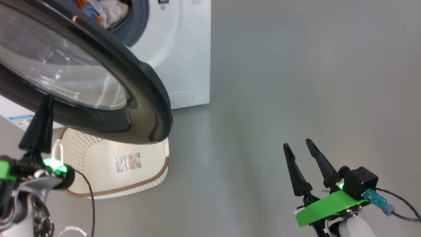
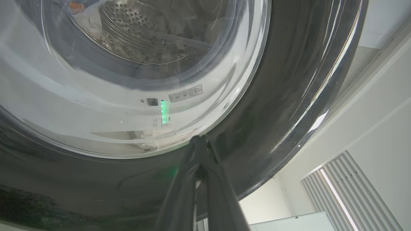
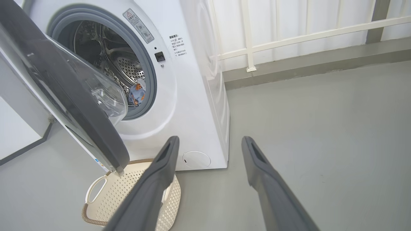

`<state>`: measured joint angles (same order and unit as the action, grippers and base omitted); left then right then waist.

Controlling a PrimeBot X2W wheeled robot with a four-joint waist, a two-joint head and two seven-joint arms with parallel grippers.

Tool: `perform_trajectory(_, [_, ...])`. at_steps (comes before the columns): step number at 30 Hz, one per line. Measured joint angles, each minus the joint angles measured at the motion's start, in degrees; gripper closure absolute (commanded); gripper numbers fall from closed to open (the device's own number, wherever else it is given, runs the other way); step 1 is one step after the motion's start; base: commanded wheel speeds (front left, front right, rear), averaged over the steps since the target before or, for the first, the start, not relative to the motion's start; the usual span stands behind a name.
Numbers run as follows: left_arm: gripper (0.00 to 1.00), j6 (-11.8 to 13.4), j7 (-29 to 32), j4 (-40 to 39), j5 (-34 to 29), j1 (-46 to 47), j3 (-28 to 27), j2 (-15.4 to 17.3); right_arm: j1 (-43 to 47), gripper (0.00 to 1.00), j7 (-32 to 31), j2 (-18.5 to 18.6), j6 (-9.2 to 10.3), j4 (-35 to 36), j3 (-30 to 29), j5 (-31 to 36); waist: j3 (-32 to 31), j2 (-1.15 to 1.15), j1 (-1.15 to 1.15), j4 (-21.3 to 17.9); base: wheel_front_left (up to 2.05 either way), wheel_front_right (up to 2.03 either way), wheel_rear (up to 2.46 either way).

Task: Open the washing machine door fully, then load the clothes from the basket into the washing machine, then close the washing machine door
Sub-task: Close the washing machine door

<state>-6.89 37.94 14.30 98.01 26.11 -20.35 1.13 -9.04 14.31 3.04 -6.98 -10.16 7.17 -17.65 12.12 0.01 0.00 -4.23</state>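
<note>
Smooth grey floor (image 1: 296, 82), white railing (image 3: 246, 32) above a grey kerb (image 3: 305, 65); white slatted panel (image 2: 350, 189) beside pale walls

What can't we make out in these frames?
- Head view: the basket's far side, hidden under the washing machine door.
- Left wrist view: whether the shut left gripper touches the door's rim; neither a gap nor contact shows.
- Right wrist view: how much of the clothes lies in the drum; the door covers it.
</note>
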Motion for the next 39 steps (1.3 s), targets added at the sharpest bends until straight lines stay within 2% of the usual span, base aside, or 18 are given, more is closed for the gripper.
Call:
perform_trajectory(13, [1.00,0.00,-13.13,-6.22,2.59,-13.40,4.85,0.11,3.52,0.00,0.00,-0.02,0.00,-1.16,-0.05,-0.16,-6.69,0.00,0.00,1.34,0.00,0.00,0.00])
perform_trajectory(14, [0.84,0.00,-14.13,-6.89,2.59,-14.46,5.39,0.12,3.78,0.00,0.00,-0.02,0.00,-1.19,-0.11,-0.16,-7.09,0.00,0.00,1.49,0.00,0.00,0.00])
perform_trajectory(15, [0.62,0.00,-15.46,-7.39,2.57,-15.44,5.82,0.12,3.98,0.00,0.00,-0.03,0.00,-1.16,-0.09,-0.16,-7.47,0.00,0.00,1.66,0.00,0.00,0.00])
perform_trajectory(16, [0.34,0.00,-16.91,-7.72,2.53,-16.35,6.20,0.14,4.17,0.00,0.00,-0.03,0.00,-1.15,-0.05,-0.16,-7.79,0.00,0.00,1.83,0.00,0.00,0.00])
perform_trajectory(17, [0.00,0.00,-18.01,-8.21,2.48,-17.24,6.65,0.16,4.32,0.00,0.00,-0.03,0.00,-1.15,-0.02,-0.16,-8.04,0.00,0.00,1.98,0.00,0.00,0.00])
perform_trajectory(21, [0.00,0.00,-22.98,-10.93,1.99,-19.94,7.90,0.19,4.36,0.00,0.00,-0.04,0.00,-1.07,0.11,-0.23,-8.61,0.00,0.00,2.56,0.00,0.00,0.00])
perform_trajectory(24, [0.00,-0.01,-27.31,-14.02,-1.03,-21.02,7.79,0.25,4.36,0.00,0.00,-0.04,0.00,-0.93,0.20,-0.46,-8.59,0.00,0.00,2.76,0.00,0.00,0.00])
perform_trajectory(29, [0.00,-0.01,-34.77,-19.08,-10.93,-22.34,8.35,0.35,4.36,0.00,0.00,-0.04,0.00,-0.58,0.19,-0.59,-8.46,0.00,0.00,2.85,0.00,0.00,0.00])
perform_trajectory(35, [0.00,-0.01,-44.62,-19.75,-21.29,-25.10,12.15,1.08,4.36,0.00,0.00,-0.04,0.00,-0.41,0.19,-0.60,-8.75,0.00,0.00,2.97,0.00,0.00,0.00])
perform_trajectory(39, [0.00,-0.01,-50.81,-19.81,-30.41,-26.54,16.05,3.88,4.36,0.00,0.00,-0.04,0.00,-0.36,0.31,-0.66,-8.93,0.00,0.00,2.88,0.00,0.00,0.00])
